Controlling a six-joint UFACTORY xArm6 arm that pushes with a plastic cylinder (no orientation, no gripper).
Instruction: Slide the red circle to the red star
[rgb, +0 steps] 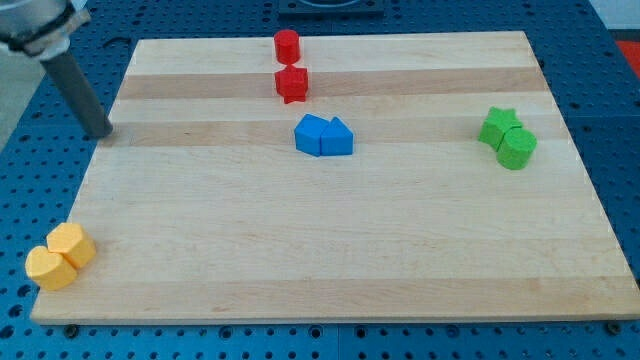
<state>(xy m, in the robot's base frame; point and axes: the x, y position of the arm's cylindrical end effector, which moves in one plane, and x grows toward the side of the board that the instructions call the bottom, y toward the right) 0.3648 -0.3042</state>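
We find no brand, label or writing readable anywhere on the blocks or on the wooden board (330, 250).

Our rod comes in from the view's top left corner and slants down toward the view's right, ending with my tip (103, 134) at the board's left edge, in the upper part of the view. We carry no gripper, so there are no jaws to be apart or together; the rod is bare and touches no block.

We take the red star (292, 84) as our landmark. The red circle (287, 45) stands just beyond it toward the view's top, very near it; whether the two touch we cannot tell. My tip is well apart from the star, far to the view's left and a little lower.

Below the star and slightly to the view's right sit two blue blocks touching each other: a blue block (312, 134) of a shape we cannot make out, and a blue triangle (337, 137) on its right side.

Far to the view's right of the star, and lower, a green star (498, 124) touches a green circle (517, 148).

Far toward the view's bottom left of the star, at the board's corner, a yellow hexagon (72, 244) touches a yellow heart (49, 268).
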